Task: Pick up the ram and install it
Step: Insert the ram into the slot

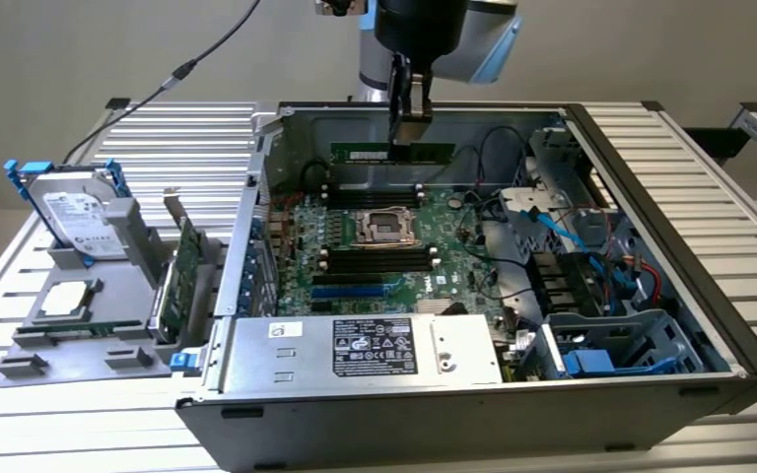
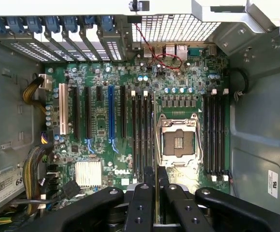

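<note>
1. Slatted metal table (image 1: pixel 90 434), with our open PC case (image 1: pixel 710 330) on it, motherboard (image 1: pixel 307 278) facing up.
2. We've got the gripper (image 1: pixel 410 138) clamped on the ram (image 1: pixel 359 151).
3. In the exterior view, the ram sits level at 12 o'clock from the CPU socket (image 1: pixel 389 225).

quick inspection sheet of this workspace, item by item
surface: slatted aluminium table carrying an open dark computer case
job's things: long thin green ram stick held over the green motherboard
clutter: grey plastic holder with a silver hard drive and a green expansion card, on the exterior view's left
grippers: black claw shut on the ram
cables: black cable by the arm; blue cables inside the case
surroundings: plain grey wall behind the table
</note>
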`<state>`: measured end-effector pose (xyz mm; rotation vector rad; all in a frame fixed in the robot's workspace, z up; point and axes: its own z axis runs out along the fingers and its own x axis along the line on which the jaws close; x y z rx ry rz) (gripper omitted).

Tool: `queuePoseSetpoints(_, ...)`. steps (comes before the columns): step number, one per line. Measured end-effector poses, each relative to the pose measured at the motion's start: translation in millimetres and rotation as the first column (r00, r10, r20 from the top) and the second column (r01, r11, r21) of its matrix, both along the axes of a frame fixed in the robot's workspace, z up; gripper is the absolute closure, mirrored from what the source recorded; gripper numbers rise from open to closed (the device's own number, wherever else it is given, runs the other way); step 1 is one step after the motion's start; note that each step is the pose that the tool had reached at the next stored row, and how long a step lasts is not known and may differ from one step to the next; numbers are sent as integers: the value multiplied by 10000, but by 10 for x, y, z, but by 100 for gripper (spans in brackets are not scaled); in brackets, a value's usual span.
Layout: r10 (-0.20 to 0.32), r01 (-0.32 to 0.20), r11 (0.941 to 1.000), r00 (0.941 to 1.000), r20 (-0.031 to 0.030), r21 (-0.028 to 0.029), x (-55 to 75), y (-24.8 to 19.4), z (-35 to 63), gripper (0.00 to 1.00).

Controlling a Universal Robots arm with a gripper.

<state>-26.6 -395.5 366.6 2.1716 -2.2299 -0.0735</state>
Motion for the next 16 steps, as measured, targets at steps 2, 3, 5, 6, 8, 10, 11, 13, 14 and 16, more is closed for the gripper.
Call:
queuePoseSetpoints(2,0,0,10000,10000,0,0,0,0,0,86)
queuePoseSetpoints(3,0,0,10000,10000,0,0,0,0,0,86)
queuePoseSetpoints(5,0,0,10000,10000,0,0,0,0,0,86)
queuePoseSetpoints(6,0,0,10000,10000,0,0,0,0,0,86)
queuePoseSetpoints(8,0,0,10000,10000,1,1,0,-1,-4,86)
queuePoseSetpoints(10,0,0,10000,10000,0,0,-1,-4,-34,86)
queuePoseSetpoints(11,1,-1,10000,10000,0,1,-3,-5,-52,86)
queuePoseSetpoints(13,0,0,10000,10000,0,1,-8,-7,-90,86)
queuePoseSetpoints(14,-1,1,10000,10000,0,0,-11,-9,-108,86)
queuePoseSetpoints(16,0,0,10000,10000,1,1,-16,-13,-144,86)
